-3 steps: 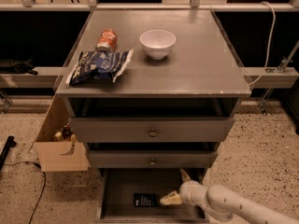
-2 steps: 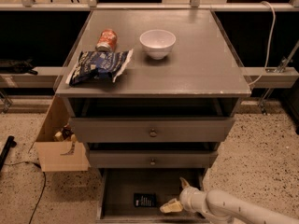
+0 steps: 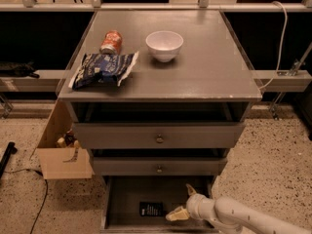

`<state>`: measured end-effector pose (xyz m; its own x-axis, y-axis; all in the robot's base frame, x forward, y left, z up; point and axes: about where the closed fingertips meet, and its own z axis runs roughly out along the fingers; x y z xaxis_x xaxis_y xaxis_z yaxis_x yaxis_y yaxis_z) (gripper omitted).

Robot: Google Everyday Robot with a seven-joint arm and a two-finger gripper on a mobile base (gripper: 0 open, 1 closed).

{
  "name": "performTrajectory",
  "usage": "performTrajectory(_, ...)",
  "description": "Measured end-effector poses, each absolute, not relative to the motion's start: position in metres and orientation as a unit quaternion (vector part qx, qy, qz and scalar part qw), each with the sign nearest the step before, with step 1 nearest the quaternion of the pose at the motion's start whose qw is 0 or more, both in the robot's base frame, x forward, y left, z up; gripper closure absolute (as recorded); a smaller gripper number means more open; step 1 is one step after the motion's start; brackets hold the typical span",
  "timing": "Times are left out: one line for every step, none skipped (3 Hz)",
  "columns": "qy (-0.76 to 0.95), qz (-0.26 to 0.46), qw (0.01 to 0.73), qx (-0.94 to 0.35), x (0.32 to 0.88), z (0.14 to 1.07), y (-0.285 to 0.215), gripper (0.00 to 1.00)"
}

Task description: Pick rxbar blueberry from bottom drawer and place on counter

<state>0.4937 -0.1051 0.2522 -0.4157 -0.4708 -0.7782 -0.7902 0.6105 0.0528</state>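
Observation:
The rxbar blueberry [image 3: 151, 208] is a small dark bar with white text, lying flat on the floor of the open bottom drawer [image 3: 124, 199]. My gripper [image 3: 178, 202] hangs inside that drawer just right of the bar, not touching it. It is open: one cream finger [image 3: 176, 213] points left at the bar and the other rises behind it. The pale arm comes in from the lower right. The counter [image 3: 209, 67] is the grey top of the cabinet.
On the counter stand a white bowl [image 3: 165, 45], a tipped orange can [image 3: 111, 41] and a crinkled blue chip bag [image 3: 103, 68]. Two knobbed drawers [image 3: 159, 138] sit above the open one. A cardboard box [image 3: 61, 155] stands on the floor at the left.
The gripper has sunk a little lower into the bottom drawer and edged slightly left toward the bar. The bar has not moved.

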Motion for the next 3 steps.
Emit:
performTrajectory(0.792, 0.240, 0.396, -0.398, 0.502, 0.243, -0.087, 0.00)
performTrajectory(0.765, 0.259, 0.411, -0.423, 0.502, 0.229, -0.073, 0.00)
performTrajectory(0.741, 0.258, 0.428, -0.448, 0.499, 0.219, -0.065, 0.00)
